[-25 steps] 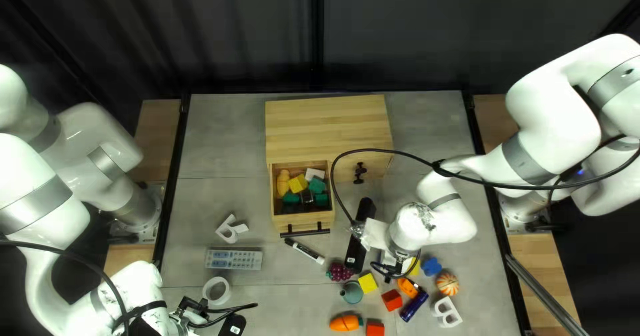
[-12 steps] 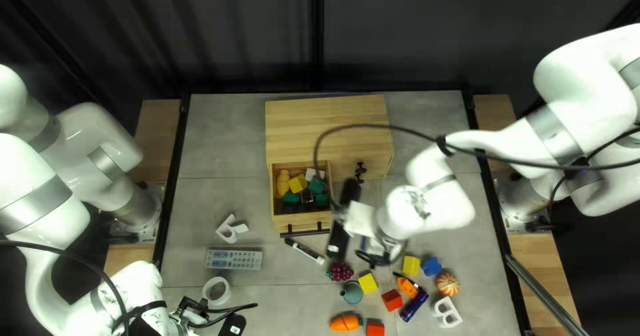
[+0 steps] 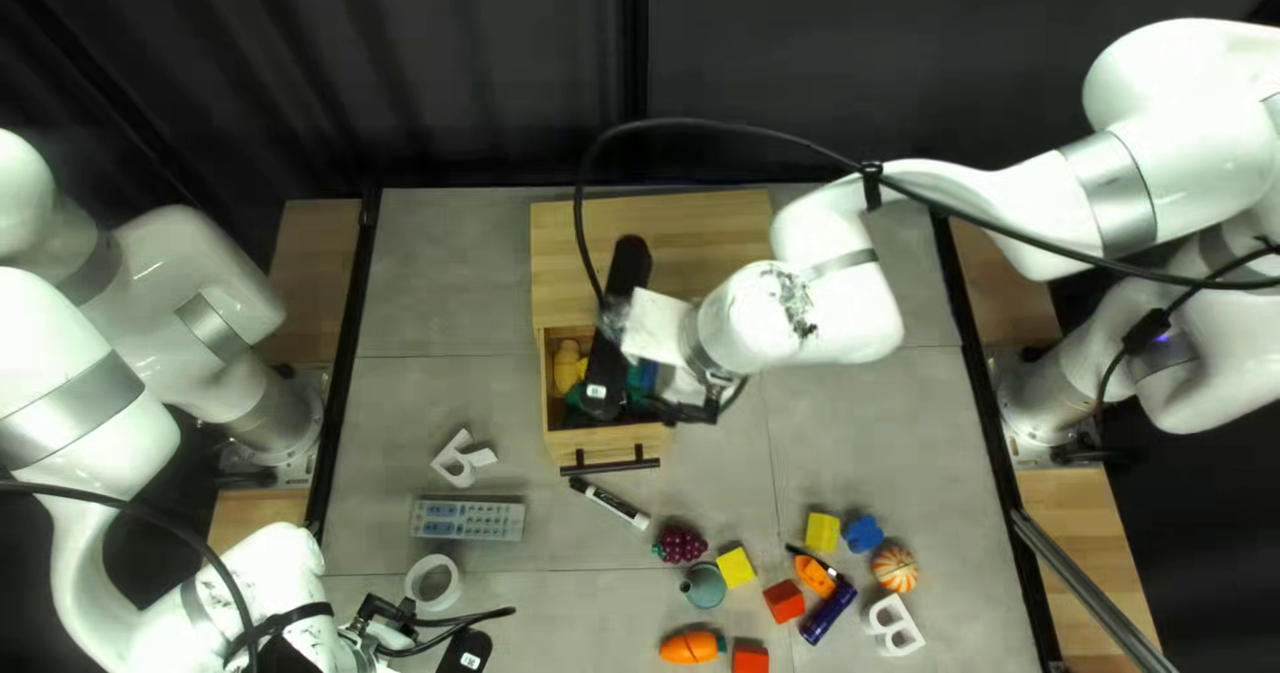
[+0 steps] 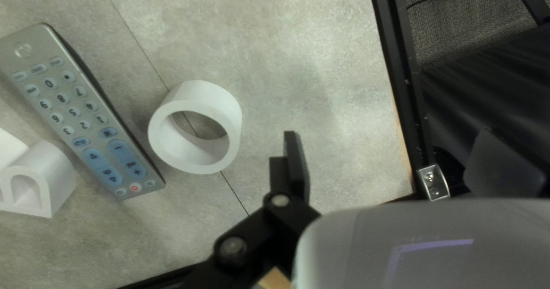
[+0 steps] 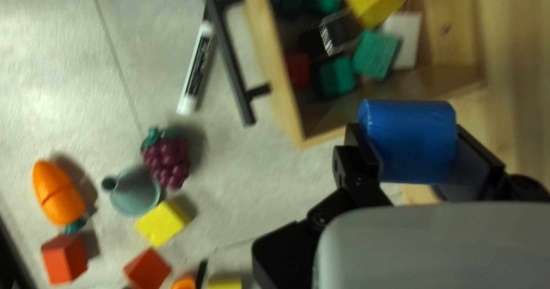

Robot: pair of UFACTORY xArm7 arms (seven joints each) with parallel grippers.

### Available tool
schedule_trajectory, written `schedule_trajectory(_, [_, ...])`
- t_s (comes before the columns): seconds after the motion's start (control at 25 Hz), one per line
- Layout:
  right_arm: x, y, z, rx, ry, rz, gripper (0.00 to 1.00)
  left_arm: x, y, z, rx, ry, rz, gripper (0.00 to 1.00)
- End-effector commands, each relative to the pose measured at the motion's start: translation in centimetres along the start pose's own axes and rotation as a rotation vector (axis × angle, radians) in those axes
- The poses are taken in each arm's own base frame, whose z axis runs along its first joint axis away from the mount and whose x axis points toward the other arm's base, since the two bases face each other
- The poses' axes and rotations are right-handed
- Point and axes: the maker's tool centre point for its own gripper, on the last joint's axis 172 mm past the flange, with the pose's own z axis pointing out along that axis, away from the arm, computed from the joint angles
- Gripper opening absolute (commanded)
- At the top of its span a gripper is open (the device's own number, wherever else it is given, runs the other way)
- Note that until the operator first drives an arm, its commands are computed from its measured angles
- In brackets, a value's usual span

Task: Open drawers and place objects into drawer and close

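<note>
Holding the blue cylinder (image 5: 405,151) in the right gripper (image 5: 410,131), with both fingers spread to its width and touching it from two sides. Risking a roll or a slip there, by gripping a curved surface that may be giving little purchase. Seeing the cylinder by the side wall (image 5: 366,122) of the open drawer (image 5: 278,77), not yet inside; being unable to tell its height. Letting go from there could be sending it over the rim; going down too early could be catching a finger on the wood. Facing a crowded load next: stacking the cylinder on the green blocks (image 5: 375,54), yellow block (image 5: 372,1) and white block (image 5: 407,37) could be leaving it proud of the rim and jamming the closing. Watching the black handle (image 5: 229,54) too, for snagging, and the marker (image 5: 196,71) lying just beyond it. Farther off, resting the left gripper (image 4: 388,132) wide open and empty near the white ring (image 4: 229,117), probably risking little beyond nudging it on a careless swing.
</note>
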Motion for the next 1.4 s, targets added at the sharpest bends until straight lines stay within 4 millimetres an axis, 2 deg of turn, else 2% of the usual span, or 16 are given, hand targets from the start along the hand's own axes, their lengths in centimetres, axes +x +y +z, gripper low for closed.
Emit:
schedule_trajectory(0.04, [1.5, -0.4, 0.4, 0.011, 0.022, 0.006, 1.0, 0.0, 0.0, 0.0, 0.0, 0.0, 0.0, 1.0])
schedule_trajectory(0.16, [1.4, -1.1, 0.4, 0.015, 0.022, 0.003, 1.0, 0.0, 0.0, 0.0, 0.0, 0.0, 0.0, 1.0])
schedule_trajectory(0.32, [-0.2, -2.7, -0.3, 0.032, 0.001, 0.019, 1.0, 0.0, 0.0, 0.0, 0.0, 0.0, 0.0, 1.0])
schedule_trajectory(0.4, [-2.0, -4.8, -1.0, 0.039, -0.034, 0.028, 1.0, 0.0, 0.0, 0.0, 0.0, 0.0, 0.0, 1.0])
schedule_trajectory(0.48, [-5.3, -8.1, -1.3, 0.043, -0.097, 0.047, 1.0, 0.0, 0.0, 0.0, 0.0, 0.0, 0.0, 1.0])
schedule_trajectory(0.52, [-6.0, -8.7, -1.2, 0.044, -0.114, 0.055, 1.0, 0.0, 0.0, 0.0, 0.0, 0.0, 0.0, 1.0])
schedule_trajectory(0.56, [-7.8, -10.2, -1.1, 0.044, -0.151, 0.075, 1.0, 0.0, 0.0, 0.0, 0.0, 0.0, 0.0, 1.0])
schedule_trajectory(0.6, [-8.5, -10.8, -1.1, 0.043, -0.166, 0.084, 1.0, 0.0, 0.0, 0.0, 0.0, 0.0, 0.0, 1.0])
schedule_trajectory(0.68, [-11.1, -13.2, -1.0, 0.042, -0.207, 0.102, 1.0, 0.0, 0.0, 0.0, 0.0, 0.0, 0.0, 1.0])
schedule_trajectory(0.84, [-13.5, -16.4, -0.5, 0.049, -0.236, 0.097, 1.0, 0.0, 0.0, 0.0, 0.0, 0.0, 0.0, 1.0])
schedule_trajectory(0.96, [-13.8, -16.9, 1.1, 0.049, -0.234, 0.106, 1.0, 0.0, 0.0, 0.0, 0.0, 0.0, 0.0, 1.0])
schedule_trajectory(1.16, [-13.3, -17.5, 2.6, 0.052, -0.207, 0.093, 1.0, 0.0, 0.0, 0.0, 0.0, 0.0, 0.0, 1.0])
schedule_trajectory(1.4, [-13.4, -16.1, 5.5, 0.058, -0.183, 0.067, 1.0, 0.0, 0.0, 0.0, 0.0, 0.0, 0.0, 1.0])
